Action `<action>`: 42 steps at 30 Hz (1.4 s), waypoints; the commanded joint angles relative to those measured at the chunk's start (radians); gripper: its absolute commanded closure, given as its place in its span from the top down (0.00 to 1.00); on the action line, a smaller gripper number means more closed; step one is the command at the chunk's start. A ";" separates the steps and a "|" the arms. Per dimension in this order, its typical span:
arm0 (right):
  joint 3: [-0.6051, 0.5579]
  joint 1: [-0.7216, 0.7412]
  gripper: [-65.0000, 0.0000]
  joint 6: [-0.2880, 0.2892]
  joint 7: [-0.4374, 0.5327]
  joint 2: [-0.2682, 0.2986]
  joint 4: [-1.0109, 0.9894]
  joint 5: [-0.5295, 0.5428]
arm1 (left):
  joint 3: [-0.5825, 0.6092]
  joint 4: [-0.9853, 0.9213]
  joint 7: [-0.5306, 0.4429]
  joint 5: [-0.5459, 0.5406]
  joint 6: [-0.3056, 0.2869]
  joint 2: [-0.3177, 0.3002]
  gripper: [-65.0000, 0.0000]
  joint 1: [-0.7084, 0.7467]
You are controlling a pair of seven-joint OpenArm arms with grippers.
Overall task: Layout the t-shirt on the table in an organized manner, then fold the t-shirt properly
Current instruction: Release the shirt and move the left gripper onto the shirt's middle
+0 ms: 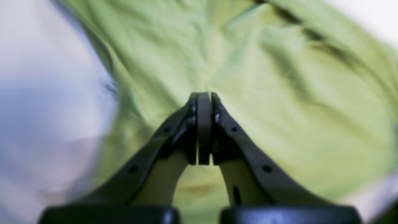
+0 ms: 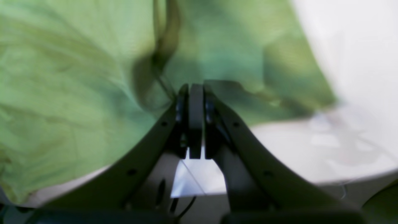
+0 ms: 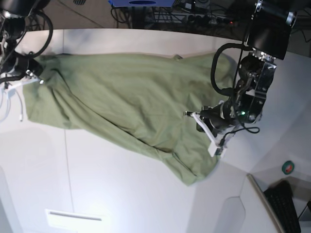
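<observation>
The olive-green t-shirt [image 3: 126,102] lies creased on the white table [image 3: 121,189], stretched from the far left down to the near right. My left gripper [image 3: 188,114] sits on the shirt's right part. In the left wrist view the left gripper [image 1: 203,95] is shut, and the t-shirt [image 1: 264,93] puckers into its tips. My right gripper [image 3: 40,80] is at the shirt's far-left edge. The right wrist view shows the right gripper [image 2: 196,86] shut on a fold of the t-shirt [image 2: 62,77], with bare table [image 2: 348,62] to the right.
A green tape roll [image 3: 288,167] and a keyboard [image 3: 284,204] lie beyond the table's near-right corner. White cables [image 3: 12,104] hang at the left edge. A white label [image 3: 73,217] sits near the front. A thin dark seam [image 3: 68,160] crosses the tabletop.
</observation>
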 commanded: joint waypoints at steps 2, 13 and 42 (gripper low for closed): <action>0.001 0.010 0.00 0.001 0.007 0.019 0.000 0.008 | 0.046 -0.034 -0.008 0.100 -0.003 0.036 0.00 -0.035; -0.062 0.144 0.00 0.001 0.016 0.076 -0.236 0.008 | 0.058 -0.134 -0.007 0.545 -0.009 0.113 0.00 0.031; -0.579 0.665 0.00 -0.004 0.094 0.131 -0.410 0.017 | -0.027 0.327 0.242 0.379 -0.009 0.062 0.00 0.236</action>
